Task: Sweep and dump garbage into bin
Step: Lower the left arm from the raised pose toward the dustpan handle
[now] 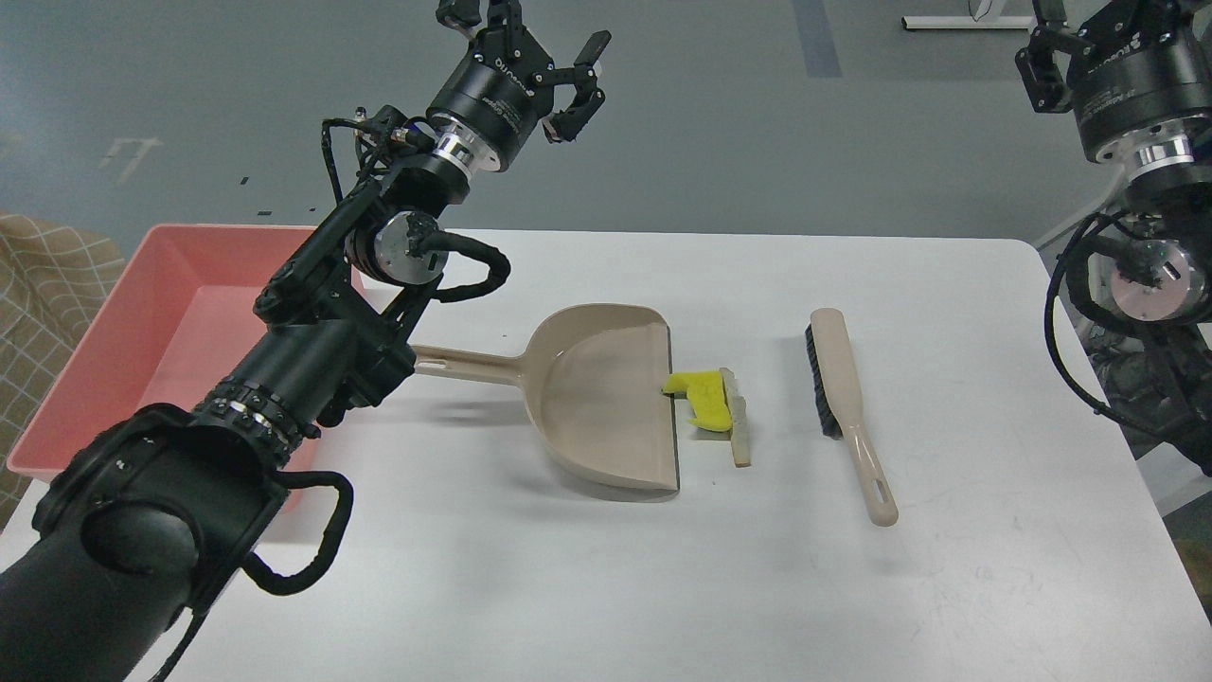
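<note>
The garbage lies on the white table just right of the dustpan's mouth: a bright yellow spongy chunk (705, 396) touching the lip, and a pale beige strip (739, 426) against its right side. The beige dustpan (606, 403) lies flat with its handle pointing left. The pink bin (142, 327) stands at the table's left edge, partly hidden by my left arm. My left gripper (530, 47) is raised high beyond the table's far edge, open and empty. My right gripper (1103, 28) is at the top right corner, its fingertips cut off by the frame.
A beige hand brush (847, 407) with black bristles lies right of the scraps, handle toward the front. My left arm crosses over the bin and the dustpan handle's end. A tan checked cloth (47, 275) shows at the far left.
</note>
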Controlling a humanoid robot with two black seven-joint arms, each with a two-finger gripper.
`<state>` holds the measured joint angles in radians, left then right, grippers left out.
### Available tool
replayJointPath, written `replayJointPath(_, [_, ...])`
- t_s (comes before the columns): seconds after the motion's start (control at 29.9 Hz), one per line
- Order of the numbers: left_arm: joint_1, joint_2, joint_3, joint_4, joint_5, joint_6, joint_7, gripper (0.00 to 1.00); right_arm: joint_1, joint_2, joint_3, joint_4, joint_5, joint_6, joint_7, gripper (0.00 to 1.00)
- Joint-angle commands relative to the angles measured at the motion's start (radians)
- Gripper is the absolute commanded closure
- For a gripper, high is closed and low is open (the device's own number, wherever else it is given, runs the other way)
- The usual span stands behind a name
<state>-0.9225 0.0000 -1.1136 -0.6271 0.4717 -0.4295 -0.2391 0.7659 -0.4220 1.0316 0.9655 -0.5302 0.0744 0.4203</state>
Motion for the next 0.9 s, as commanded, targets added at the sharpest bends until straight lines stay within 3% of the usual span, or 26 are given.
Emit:
replayJointPath(0.0, [0.007,0.0,0.004,0.001,0.002,-0.002,0.0,0.01,-0.028,-0.004,0.001,0.001,-0.002,0.002,0.001,0.0])
replayJointPath(0.27, [0.047,0.0,0.089,0.004,0.002,0.027,-0.002,0.01,-0.037,-0.004,0.002,-0.004,-0.004,-0.001,0.0,0.0])
replayJointPath(0.47, [0.045,0.0,0.087,0.004,-0.011,0.067,-0.008,0.01,-0.037,0.0,0.002,-0.008,0.001,0.001,0.0,0.0])
replayJointPath(0.87, [0.065,0.04,0.089,0.013,-0.018,0.067,-0.009,0.01,-0.03,0.005,0.018,-0.068,0.012,-0.012,-0.002,0.0])
